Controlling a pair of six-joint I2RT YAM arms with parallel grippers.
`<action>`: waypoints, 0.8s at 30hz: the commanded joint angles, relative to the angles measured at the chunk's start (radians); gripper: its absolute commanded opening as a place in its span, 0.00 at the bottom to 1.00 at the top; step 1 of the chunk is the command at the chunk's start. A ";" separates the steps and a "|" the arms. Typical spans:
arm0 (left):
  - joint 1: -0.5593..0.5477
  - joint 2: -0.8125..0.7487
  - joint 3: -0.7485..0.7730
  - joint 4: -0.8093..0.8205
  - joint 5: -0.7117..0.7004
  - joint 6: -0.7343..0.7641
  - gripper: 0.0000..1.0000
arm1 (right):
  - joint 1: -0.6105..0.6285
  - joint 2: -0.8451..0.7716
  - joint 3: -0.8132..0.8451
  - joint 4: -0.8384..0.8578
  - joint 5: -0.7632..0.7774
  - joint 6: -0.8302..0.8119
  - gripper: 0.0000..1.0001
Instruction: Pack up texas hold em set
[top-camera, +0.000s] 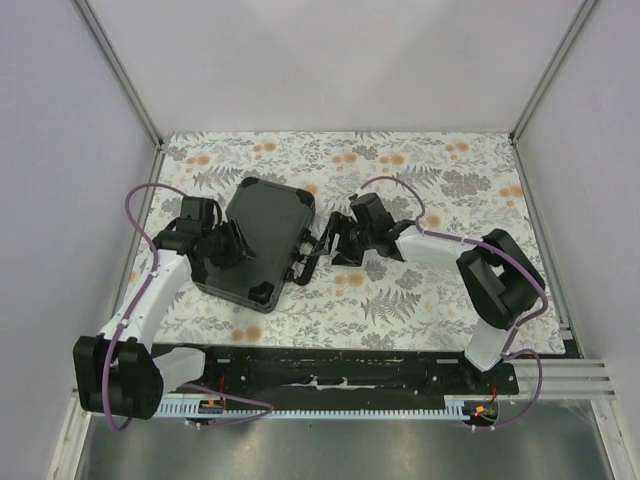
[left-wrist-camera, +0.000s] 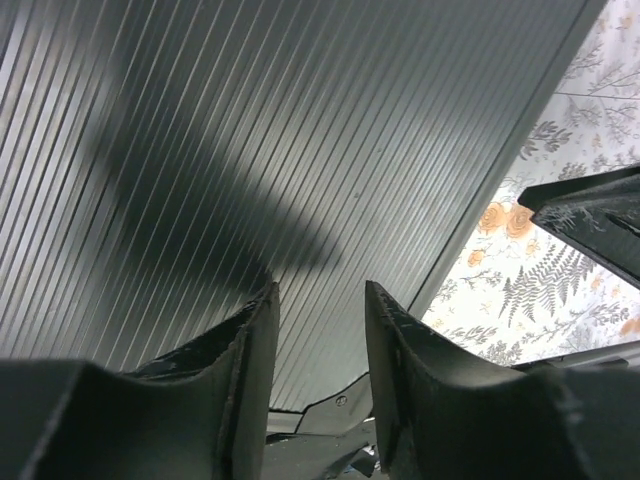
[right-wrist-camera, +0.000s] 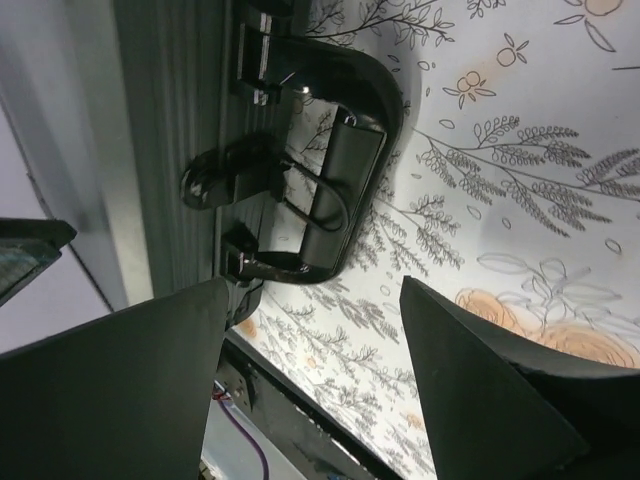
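The black briefcase lay shut on the floral bench, a little left of centre, with its long axis running from about 1 o'clock to 7 o'clock in the overhead view. Its handle sat on the long edge that faced 3 o'clock.

The right hand hung just beside that edge, released. Its fingers were spread wide with nothing between them, and the handle and the clasps beside it were framed straight ahead in the gap.

The left hand was over the ribbed lid at the case's 9 o'clock side. It was also released, and only bare lid showed between its parted fingers. Whether the fingers touched the lid could not be told.

No chips or cards showed outside the case, so the packing appeared nearly done. The right hand was the nearer to the handle side, and any fastening there would likely fall to it, reaching toward 9 o'clock. The left hand was placed to steady the lid. Whether the clasps were already snapped down could not be made out.
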 joint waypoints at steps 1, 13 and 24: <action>-0.010 0.004 -0.028 0.014 -0.057 0.015 0.43 | 0.020 0.075 0.048 0.117 -0.031 0.016 0.77; -0.022 0.020 -0.029 -0.005 -0.098 0.043 0.30 | 0.059 0.177 0.085 0.247 -0.051 0.022 0.75; -0.024 0.027 -0.037 -0.005 -0.098 0.052 0.28 | 0.065 0.168 0.094 0.310 -0.085 0.028 0.66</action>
